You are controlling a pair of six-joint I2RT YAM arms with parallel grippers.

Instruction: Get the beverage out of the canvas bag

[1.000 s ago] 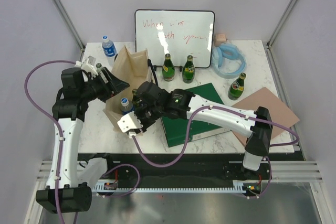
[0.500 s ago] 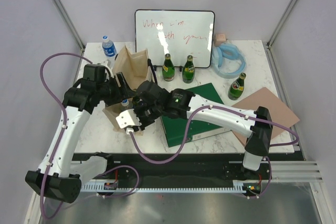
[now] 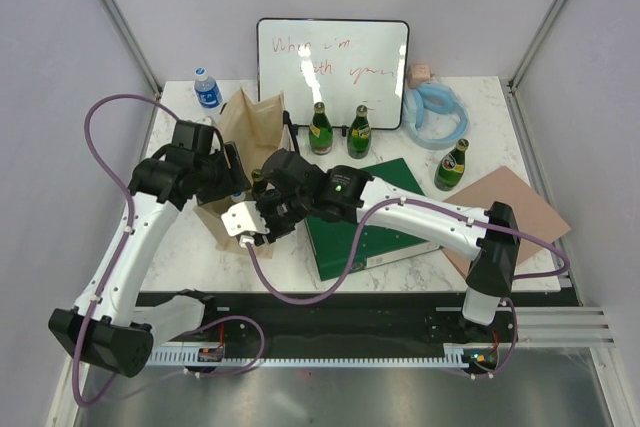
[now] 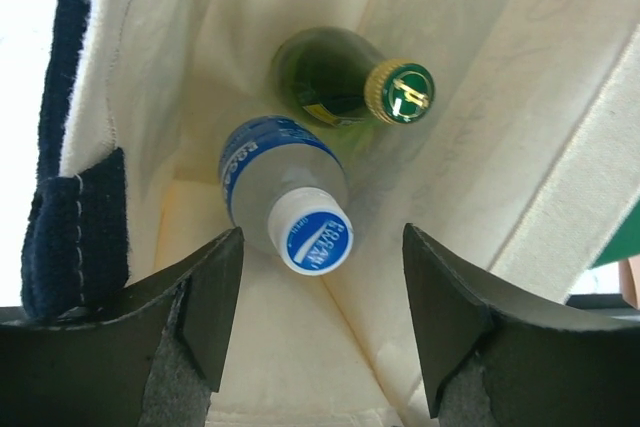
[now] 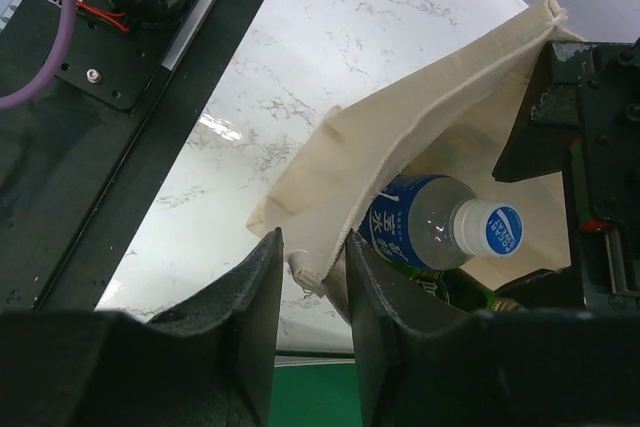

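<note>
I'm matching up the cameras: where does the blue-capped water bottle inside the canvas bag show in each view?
Top external: partly visible between the grippers; the left gripper hangs over the mouth of the canvas bag.
Left wrist: water bottle at centre, cap up, beside a green bottle.
Right wrist: centre-right, inside the bag.
Shared landmark: the canvas bag.

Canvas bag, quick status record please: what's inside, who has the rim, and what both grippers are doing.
bag: canvas bag standing, mouth open
contents: water bottle with blue label, green glass bottle; both capped
right gripper: partly open, the bag's rim between its fingers
left gripper: open, at the mouth, lined up over the water bottle's cap
beverage removed: not yet, both bottles inside
</note>
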